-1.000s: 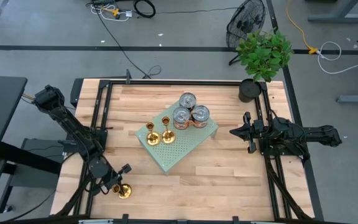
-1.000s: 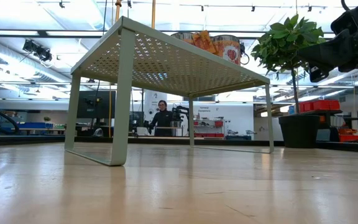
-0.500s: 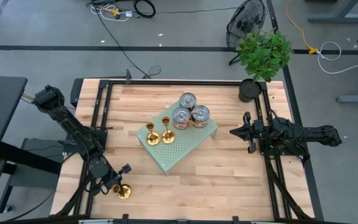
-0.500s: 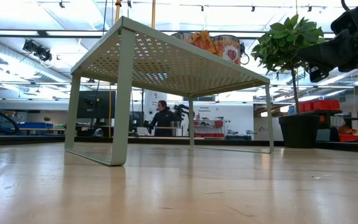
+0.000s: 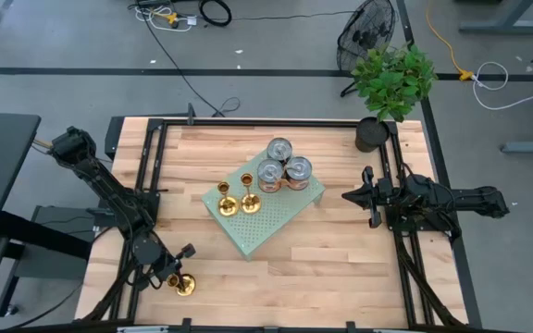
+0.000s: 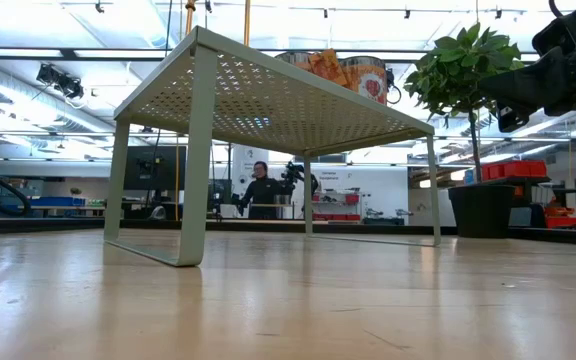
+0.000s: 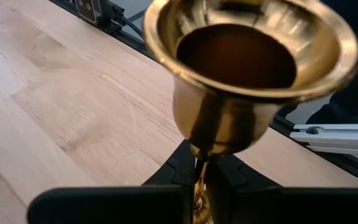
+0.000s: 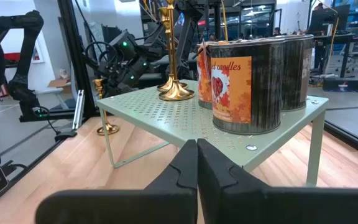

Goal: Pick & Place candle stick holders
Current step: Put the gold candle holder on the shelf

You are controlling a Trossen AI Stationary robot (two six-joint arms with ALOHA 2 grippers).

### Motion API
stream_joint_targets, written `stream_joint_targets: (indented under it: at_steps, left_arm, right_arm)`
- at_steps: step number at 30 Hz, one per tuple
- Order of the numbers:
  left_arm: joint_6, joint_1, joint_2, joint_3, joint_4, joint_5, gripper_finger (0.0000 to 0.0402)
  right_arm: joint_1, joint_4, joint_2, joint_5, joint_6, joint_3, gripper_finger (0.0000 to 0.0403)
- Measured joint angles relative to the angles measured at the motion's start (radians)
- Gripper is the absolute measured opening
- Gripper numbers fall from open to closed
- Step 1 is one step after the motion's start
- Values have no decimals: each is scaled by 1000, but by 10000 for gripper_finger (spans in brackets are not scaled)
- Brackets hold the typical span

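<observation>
Two gold candle stick holders [image 5: 227, 202] [image 5: 249, 198] stand by their bases on the green perforated shelf [image 5: 276, 222], next to three labelled tin cans [image 5: 281, 165]. They also show in the right wrist view [image 8: 173, 50]. A third gold holder [image 5: 185, 285] stands near the table's front left corner, and my left gripper [image 5: 174, 277] is shut on it. Its cup [image 7: 253, 68] fills the left wrist view. My right gripper [image 5: 352, 196] is shut and empty at the table's right side, pointing toward the shelf. My left gripper pinches the holder's thin stem [image 7: 199, 182] between its two fingers, below the cup. The fingers come slanting from the table's far left and lie across the stem. The holder is upright, its flared base [image 8: 107, 129] at the table top; whether it rests there I cannot tell.
A potted plant [image 5: 389, 88] stands at the table's far right corner. Black rails [image 5: 151, 176] run along the table's left and right sides. Bare wood lies in front of the shelf [image 5: 303, 268]. A person [image 6: 260, 190] is in the room beyond the table.
</observation>
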Motion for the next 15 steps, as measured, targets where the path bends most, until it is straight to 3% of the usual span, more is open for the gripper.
stream_joint_targets:
  at_steps: [15]
  left_arm:
    - [-58,0,0,21,9,11,21]
  right_arm:
    - [0,0,0,0,0,0,3]
